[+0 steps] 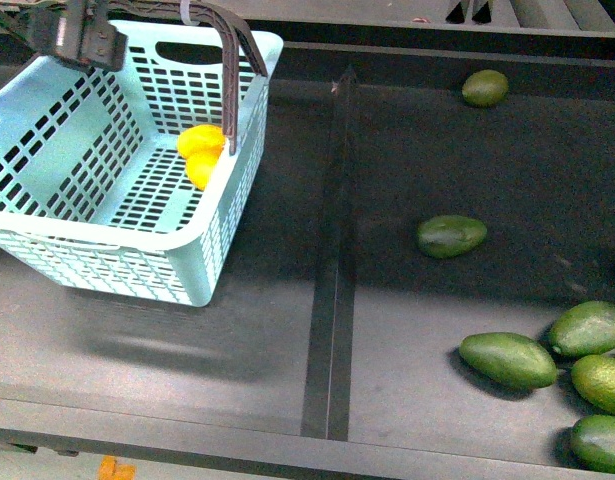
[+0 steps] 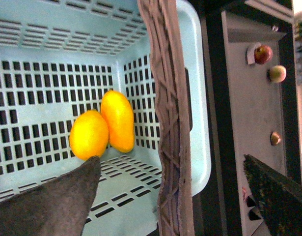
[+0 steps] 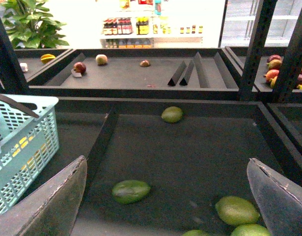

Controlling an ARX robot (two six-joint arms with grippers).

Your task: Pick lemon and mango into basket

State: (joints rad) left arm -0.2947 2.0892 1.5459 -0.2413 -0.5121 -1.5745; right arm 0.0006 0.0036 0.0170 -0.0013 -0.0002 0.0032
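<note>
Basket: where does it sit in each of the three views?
Front view: basket at upper left, yellow fruit inside at its right wall.
Left wrist view: basket fills most of the frame, brown handle crossing it.
Right wrist view: basket at left edge.
Shared landmark: the brown handle.

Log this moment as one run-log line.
basket: holds lemon and mango, touching | left gripper: open astride handle | right gripper: open, empty, above avocados

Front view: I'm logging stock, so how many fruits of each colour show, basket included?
Yellow, in the basket: 2, a lemon and a mango
Green avocados: 7, one cut off at the right edge
Total: 9
</note>
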